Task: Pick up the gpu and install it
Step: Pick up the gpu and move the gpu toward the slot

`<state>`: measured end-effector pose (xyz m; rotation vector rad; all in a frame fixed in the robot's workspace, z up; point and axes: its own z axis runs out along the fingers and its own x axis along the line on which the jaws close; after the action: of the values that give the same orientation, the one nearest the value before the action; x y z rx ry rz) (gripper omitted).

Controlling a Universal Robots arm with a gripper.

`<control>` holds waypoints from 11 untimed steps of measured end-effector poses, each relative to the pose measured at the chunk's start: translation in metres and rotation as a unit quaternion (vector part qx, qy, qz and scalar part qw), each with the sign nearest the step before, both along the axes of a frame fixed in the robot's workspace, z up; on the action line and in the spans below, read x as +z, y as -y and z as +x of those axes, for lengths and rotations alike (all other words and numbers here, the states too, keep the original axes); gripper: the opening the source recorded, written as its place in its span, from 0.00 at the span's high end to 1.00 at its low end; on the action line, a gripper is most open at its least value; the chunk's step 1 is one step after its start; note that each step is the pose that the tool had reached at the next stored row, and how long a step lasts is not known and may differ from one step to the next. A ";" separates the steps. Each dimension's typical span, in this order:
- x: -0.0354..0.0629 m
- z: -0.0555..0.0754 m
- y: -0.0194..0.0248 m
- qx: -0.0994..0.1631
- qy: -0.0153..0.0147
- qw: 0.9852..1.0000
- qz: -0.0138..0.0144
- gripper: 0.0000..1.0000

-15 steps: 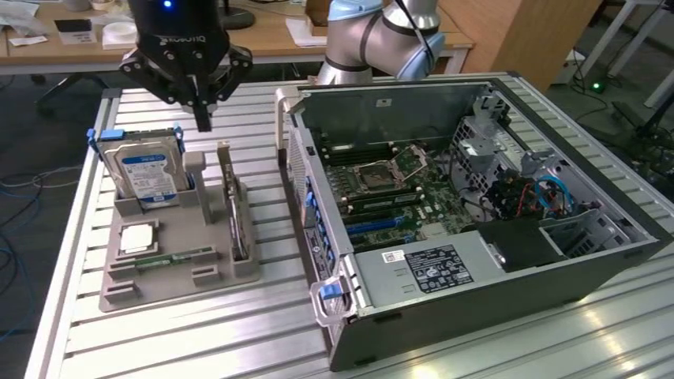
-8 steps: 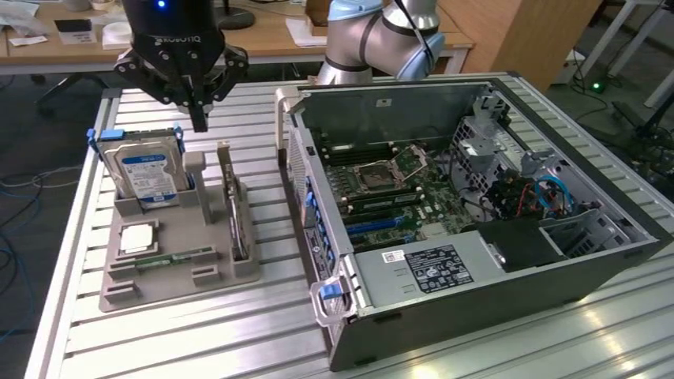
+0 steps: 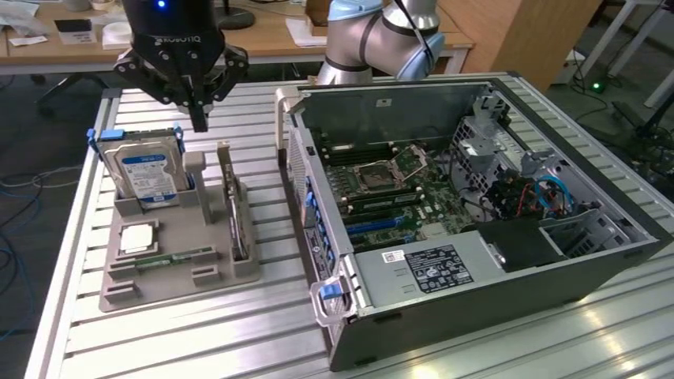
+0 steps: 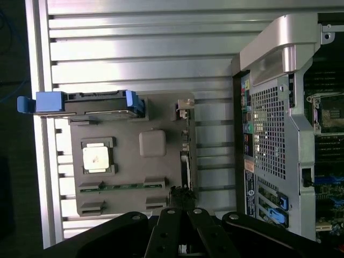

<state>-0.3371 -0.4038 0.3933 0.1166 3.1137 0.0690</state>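
The gpu (image 3: pixel 238 225) stands on its edge in a slot of the grey holder tray (image 3: pixel 179 276), its silver bracket (image 3: pixel 223 158) upright at the far end. From the wrist view the gpu (image 4: pixel 186 156) is a thin edge-on strip along one side of the tray (image 4: pixel 129 172). My gripper (image 3: pixel 199 124) hangs above the tray's far end, between the hard drive and the bracket. Its fingers are shut to a point with nothing in them, and they touch nothing. The wrist view has the gripper (image 4: pixel 180 215) in line with the card's edge.
The tray also holds a boxy hard drive (image 3: pixel 147 174) with blue clips, a CPU (image 3: pixel 137 237) and a memory stick (image 3: pixel 169 258). On the exterior view's right lies the open computer case (image 3: pixel 474 260), with its motherboard (image 3: pixel 390 189) and blue slots (image 3: pixel 374 225) exposed. The slatted table's edge (image 3: pixel 63 260) runs beside the tray.
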 end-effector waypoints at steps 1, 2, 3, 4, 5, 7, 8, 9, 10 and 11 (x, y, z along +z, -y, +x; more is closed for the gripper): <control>0.0000 0.000 0.0000 0.000 0.000 1.000 0.000 0.89; 0.0000 0.000 0.0000 0.000 0.000 1.000 0.000 0.89; 0.0000 0.000 0.0000 0.000 0.000 1.000 0.000 0.83; 0.0000 0.000 0.0000 0.000 0.000 1.000 0.000 0.77; 0.0000 0.000 0.0000 0.000 0.000 1.000 0.000 0.77; 0.0000 0.000 0.0000 0.000 0.000 1.000 0.000 0.65; 0.0000 0.000 0.0000 0.000 0.000 1.000 0.000 0.59; 0.0000 0.000 0.0000 0.000 0.000 1.000 0.000 0.59; -0.0001 0.000 -0.0001 0.000 0.000 1.000 0.001 0.53; -0.0002 0.000 -0.0001 0.000 0.000 1.000 0.001 0.53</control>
<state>-0.3371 -0.4037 0.3931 0.1167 3.1137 0.0716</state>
